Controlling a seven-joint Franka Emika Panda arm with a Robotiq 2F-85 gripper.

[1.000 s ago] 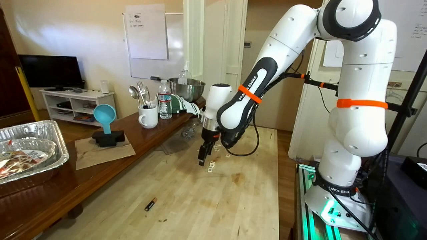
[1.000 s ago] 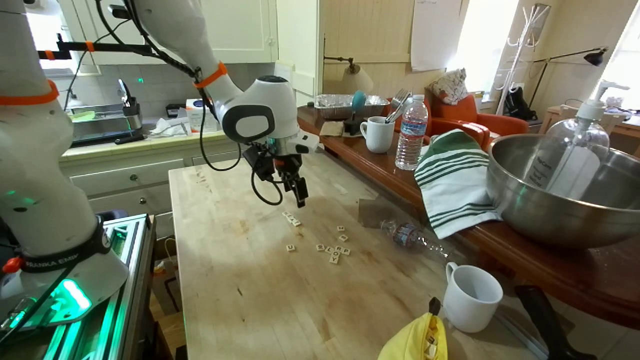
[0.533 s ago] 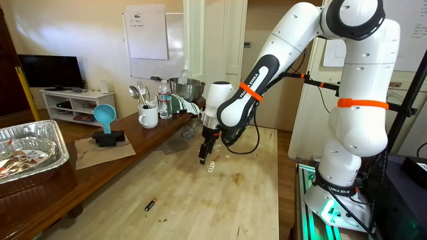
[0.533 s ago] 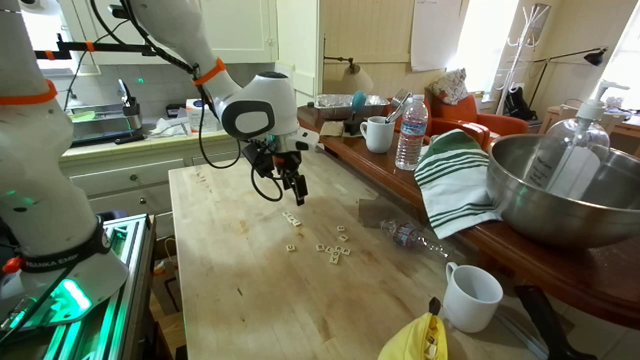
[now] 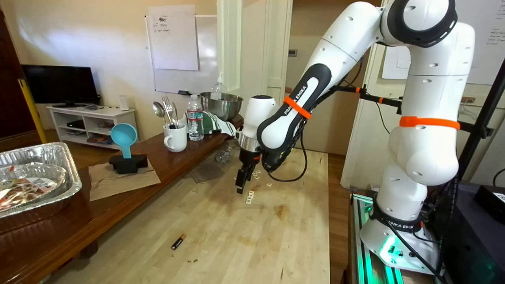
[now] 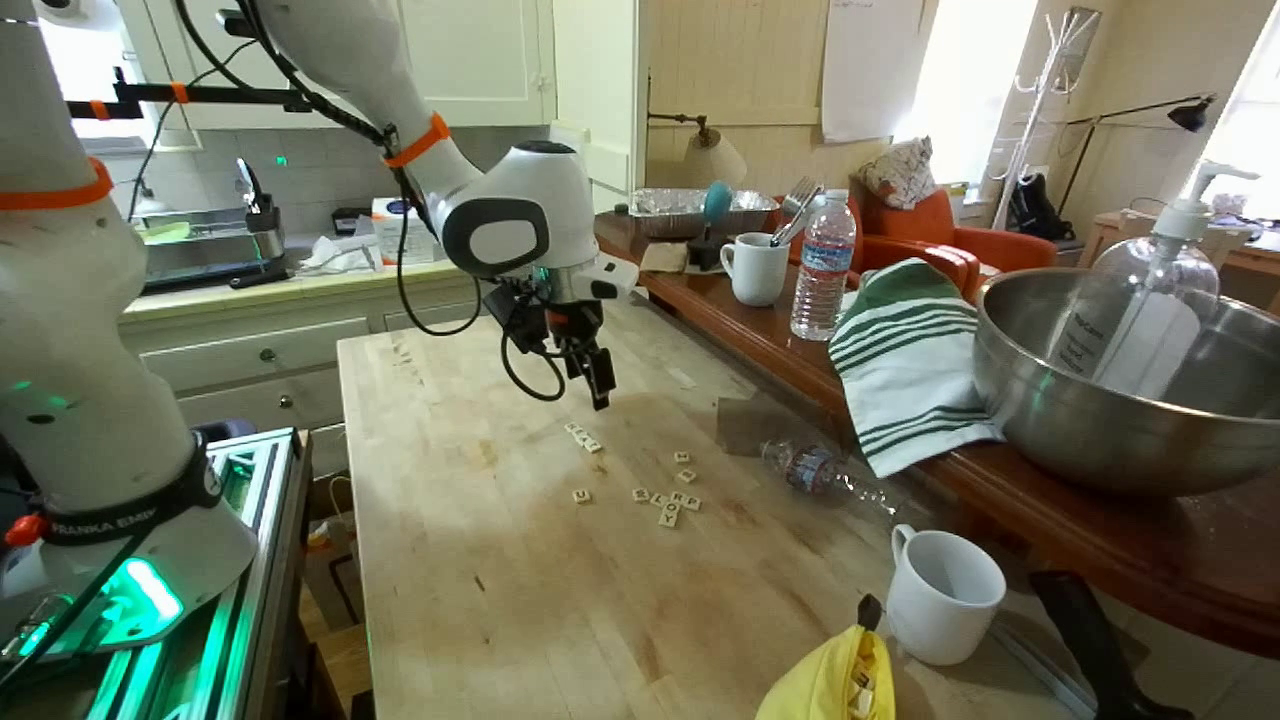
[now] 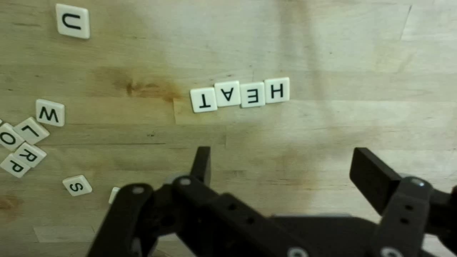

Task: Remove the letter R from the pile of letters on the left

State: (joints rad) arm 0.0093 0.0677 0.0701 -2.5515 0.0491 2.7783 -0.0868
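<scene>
A pale butcher-block table point(image 5: 292, 244) spreads well past the fingers point(image 7: 202, 164), its free edge to their right in an exterior view, a dark wooden counter point(image 5: 169, 161) to their left. The gripper point(image 7: 282, 160) hangs above the wood, fingers wide apart in the wrist view; in both exterior views that gap is hard to make out. A yellow pouch point(image 6: 815, 675), well apart from the fingers and cut off below, shows only in an exterior view. Left of the fingers in the wrist view lies the pile of letters point(image 7: 31, 130), cut off by the frame; in an exterior view the pile point(image 6: 669, 514) is whole but barely legible. Beyond the fingers, four tiles point(image 7: 227, 93) spell HEAT, inverted. The R tile point(image 7: 30, 154) lies on the pile's finger side, touching the P tile point(image 7: 15, 165). The nearer finger partly hides another tile point(image 7: 113, 195).
</scene>
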